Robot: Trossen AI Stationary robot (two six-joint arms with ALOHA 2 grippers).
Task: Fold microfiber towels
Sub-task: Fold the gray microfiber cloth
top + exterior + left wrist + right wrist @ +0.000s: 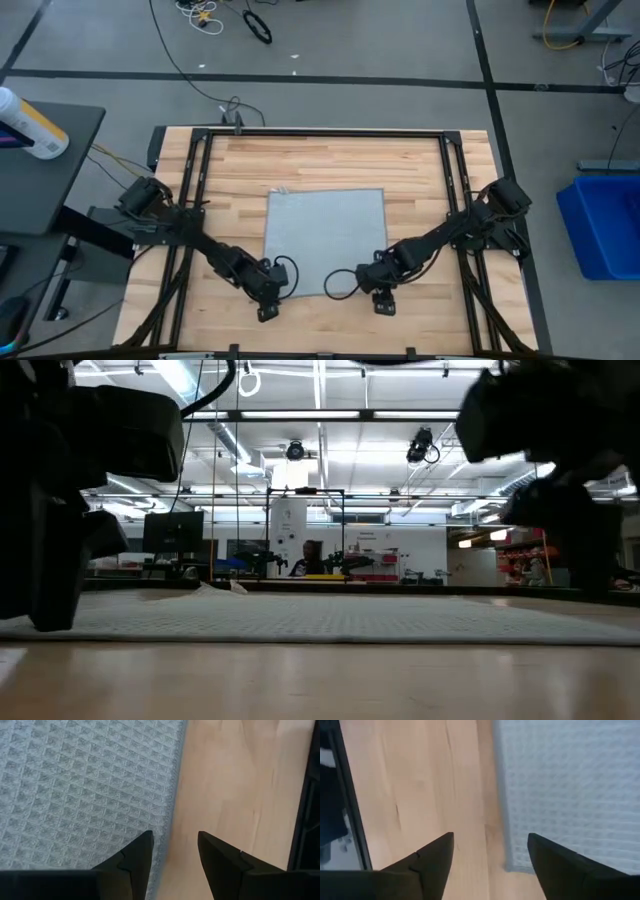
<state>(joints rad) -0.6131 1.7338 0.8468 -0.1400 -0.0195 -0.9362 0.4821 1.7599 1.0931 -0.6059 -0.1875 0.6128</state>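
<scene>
Towel (325, 240) flat on bench (420, 165), tag hard to make out, left end effector (268, 302) and right end effector (382, 298) both released, at its near corners.

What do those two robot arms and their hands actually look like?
Both are black and jointed, built of slim segments with bulkier joints. A black cable loops beside each wrist. The left hand and right hand each end in two dark, flat, wedge-shaped fingers with no visible markings.
</scene>
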